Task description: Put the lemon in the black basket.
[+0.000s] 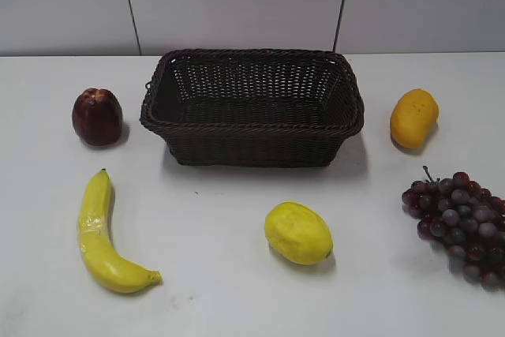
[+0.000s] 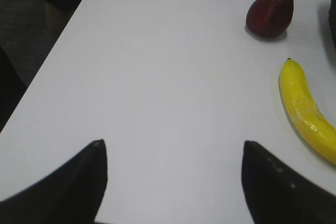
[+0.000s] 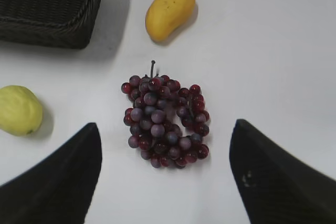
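Observation:
The lemon (image 1: pixel 297 233), bright yellow and oval, lies on the white table in front of the black basket (image 1: pixel 252 141); it also shows at the left edge of the right wrist view (image 3: pixel 19 110). The dark woven basket stands at the table's middle back, and its corner shows in the right wrist view (image 3: pixel 47 19). Neither arm shows in the exterior view. My left gripper (image 2: pixel 172 148) is open and empty over bare table. My right gripper (image 3: pixel 165 129) is open and empty, above the grapes and to the right of the lemon.
A banana (image 1: pixel 102 234) lies front left and a dark red apple (image 1: pixel 97 117) back left; both show in the left wrist view, banana (image 2: pixel 307 111) and apple (image 2: pixel 270 12). A mango (image 1: pixel 413 117) lies right of the basket. Grapes (image 1: pixel 461 222) lie front right.

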